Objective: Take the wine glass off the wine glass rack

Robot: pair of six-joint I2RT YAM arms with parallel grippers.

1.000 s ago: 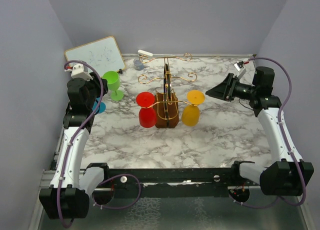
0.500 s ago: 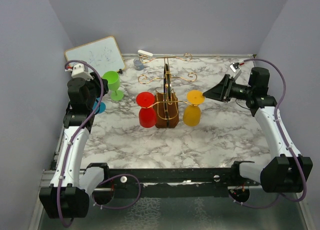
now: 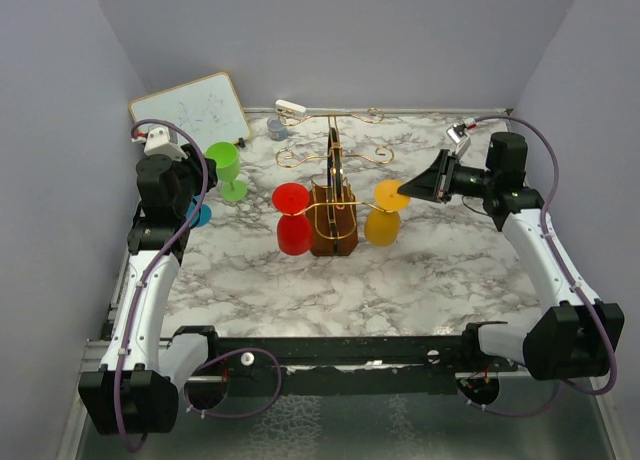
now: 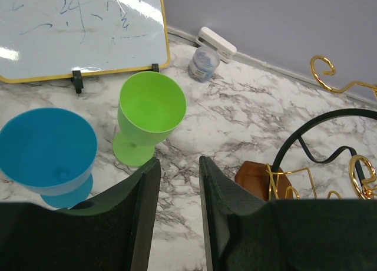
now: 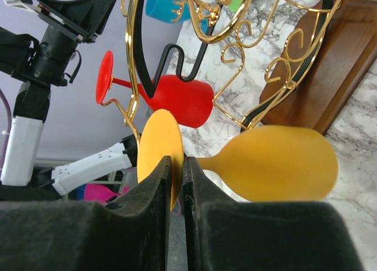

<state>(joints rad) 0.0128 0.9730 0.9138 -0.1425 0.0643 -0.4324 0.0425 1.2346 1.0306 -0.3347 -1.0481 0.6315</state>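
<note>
The wine glass rack, a brown wooden block with a tall gold wire frame, stands mid-table. A yellow wine glass hangs upside down on its right arm and a red one on its left. My right gripper is shut on the rim of the yellow glass's flat foot. The right wrist view shows that foot pinched between the two pads at my right gripper, with the yellow bowl to the right. My left gripper is open near the blue and green glasses at the far left.
A green glass and a blue glass stand upright beside the left arm. A whiteboard leans at the back left. A small jar and a white object lie by the back wall.
The right gripper has moved left to the yellow glass's foot and closed on its rim. The left arm has not moved.
</note>
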